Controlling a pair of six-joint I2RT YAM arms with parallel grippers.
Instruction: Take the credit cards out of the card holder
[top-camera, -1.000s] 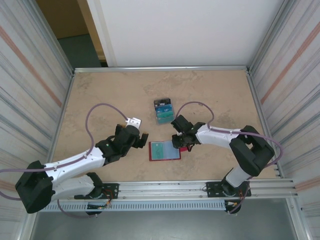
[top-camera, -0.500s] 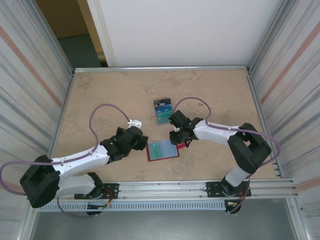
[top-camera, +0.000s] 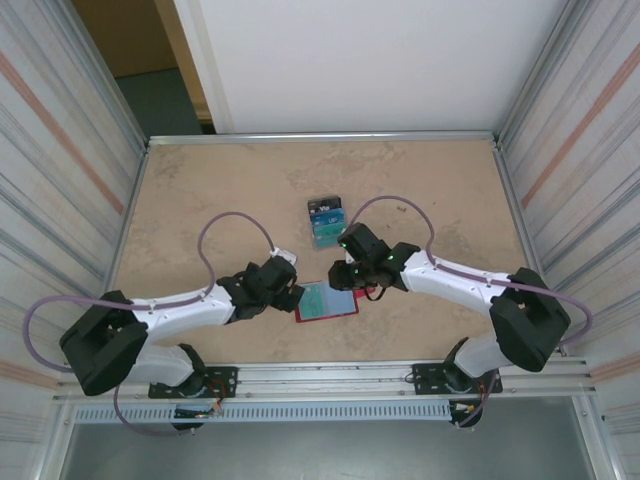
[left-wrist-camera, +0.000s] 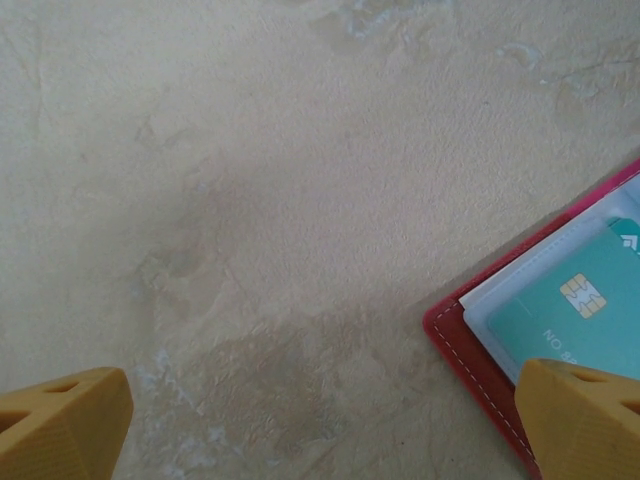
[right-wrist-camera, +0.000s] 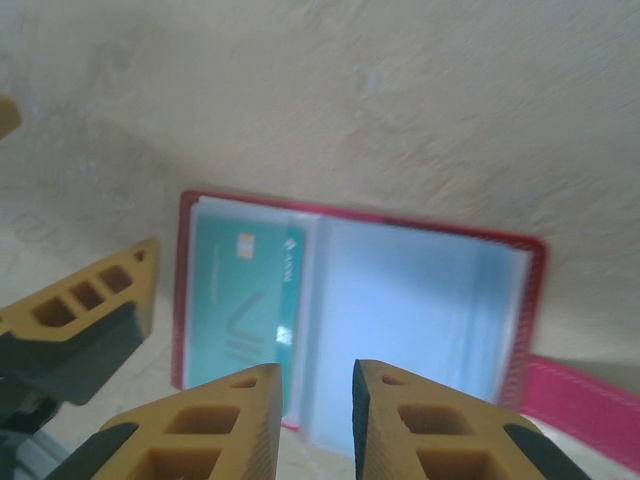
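The red card holder (top-camera: 338, 306) lies open on the table, with a teal credit card (top-camera: 318, 298) in its left clear sleeve. My left gripper (top-camera: 290, 293) is open at the holder's left edge. In the left wrist view its fingers straddle bare table, and the holder's corner (left-wrist-camera: 470, 335) with the teal card (left-wrist-camera: 575, 310) lies by the right finger (left-wrist-camera: 585, 425). My right gripper (right-wrist-camera: 315, 405) hovers over the open holder (right-wrist-camera: 420, 300), jaws a narrow gap apart with nothing between them. The teal card (right-wrist-camera: 235, 300) sits left of that gap.
A pile of blue and teal cards (top-camera: 325, 222) lies behind the holder. The holder's red snap tab (right-wrist-camera: 585, 400) sticks out to the right. A left finger (right-wrist-camera: 85, 320) stands beside the holder. Metal rails and walls border the tabletop.
My left gripper has moved right up to the holder's left edge. My right gripper has shifted left, over the holder. The holder has turned slightly.
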